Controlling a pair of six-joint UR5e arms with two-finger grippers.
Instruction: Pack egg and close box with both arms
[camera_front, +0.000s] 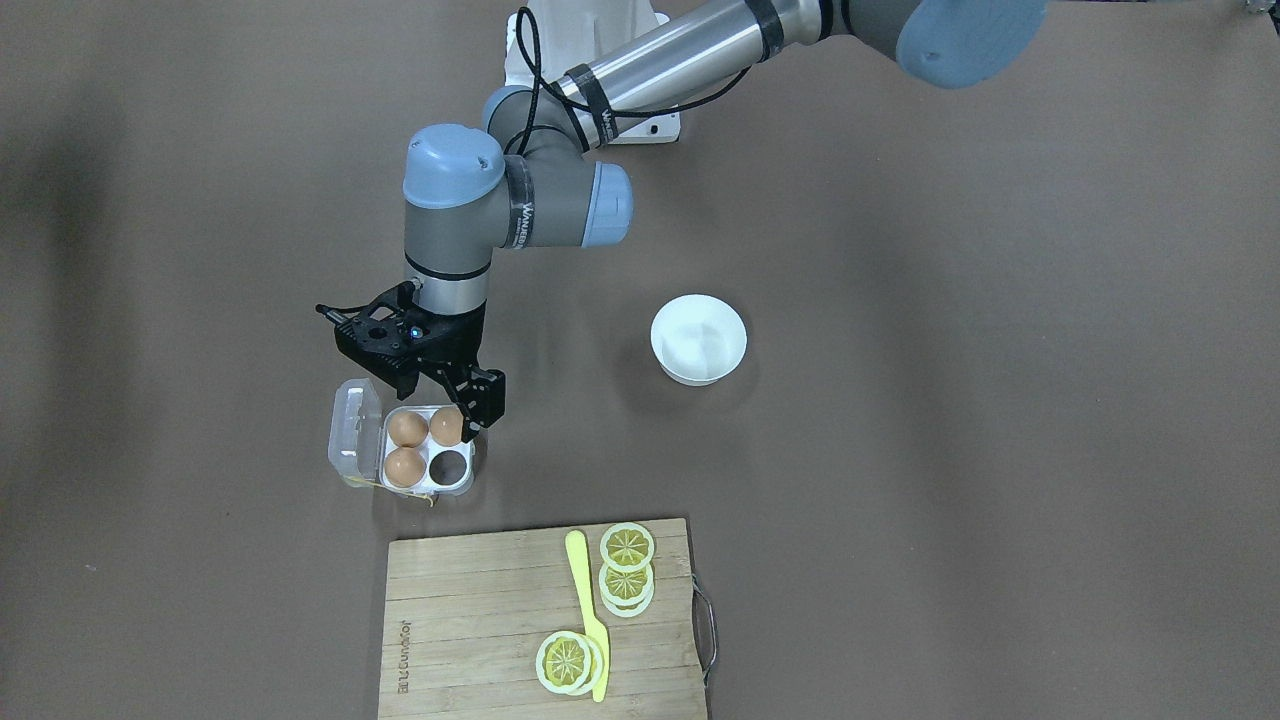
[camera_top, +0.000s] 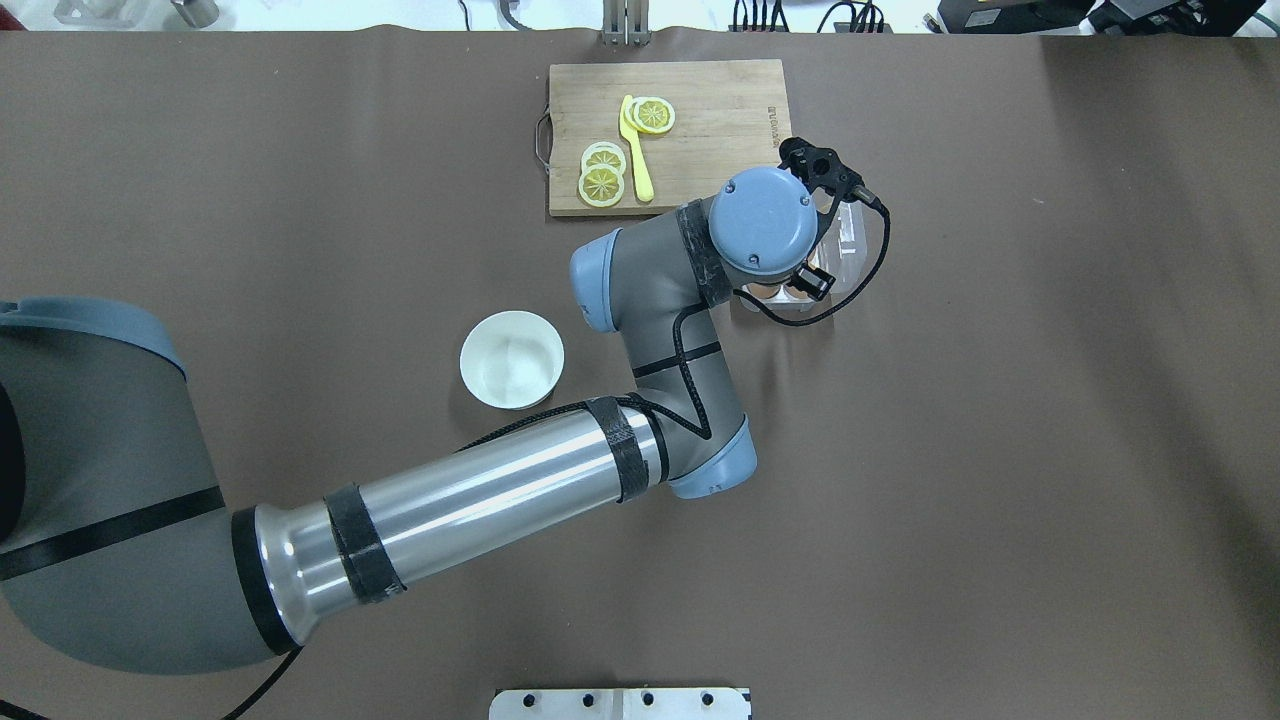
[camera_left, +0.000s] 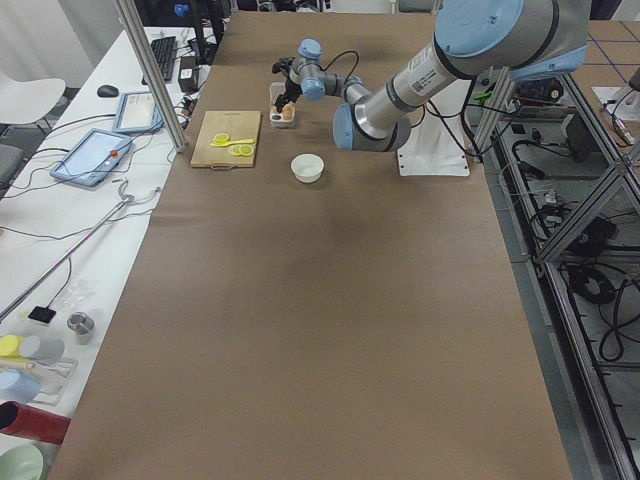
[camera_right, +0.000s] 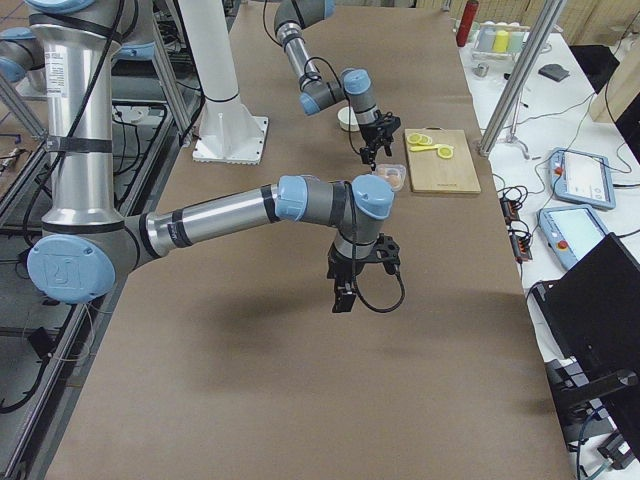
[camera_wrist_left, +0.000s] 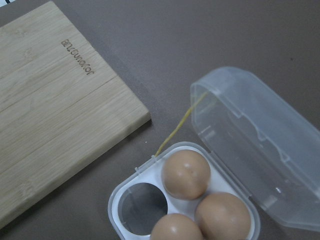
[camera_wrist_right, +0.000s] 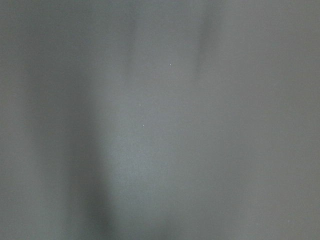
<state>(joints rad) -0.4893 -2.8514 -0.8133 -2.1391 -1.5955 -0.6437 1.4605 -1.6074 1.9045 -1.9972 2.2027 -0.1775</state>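
Note:
The clear egg box (camera_front: 462, 487) stands open on the brown table, its lid (camera_front: 355, 425) folded back. Three orange-brown eggs sit in its cells (camera_front: 407, 429) (camera_front: 447, 426) (camera_front: 405, 466), and one cell (camera_front: 449, 466) is empty. The left wrist view shows the same: eggs (camera_wrist_left: 185, 173), empty cell (camera_wrist_left: 144, 201), lid (camera_wrist_left: 260, 145) and yellow string (camera_wrist_left: 175, 131). My left gripper (camera_front: 480, 420) hovers just over the box's edge beside one egg, open and holding nothing. My right gripper (camera_right: 345, 290) hangs above bare table far from the box; I cannot tell whether it is open or shut.
A white bowl (camera_front: 698, 338) stands to the side of the box. A wooden cutting board (camera_front: 480, 620) with lemon slices (camera_front: 627, 547) and a yellow knife (camera_front: 588, 610) lies close to the box. The white arm stand (camera_right: 225, 120) is at the robot's side.

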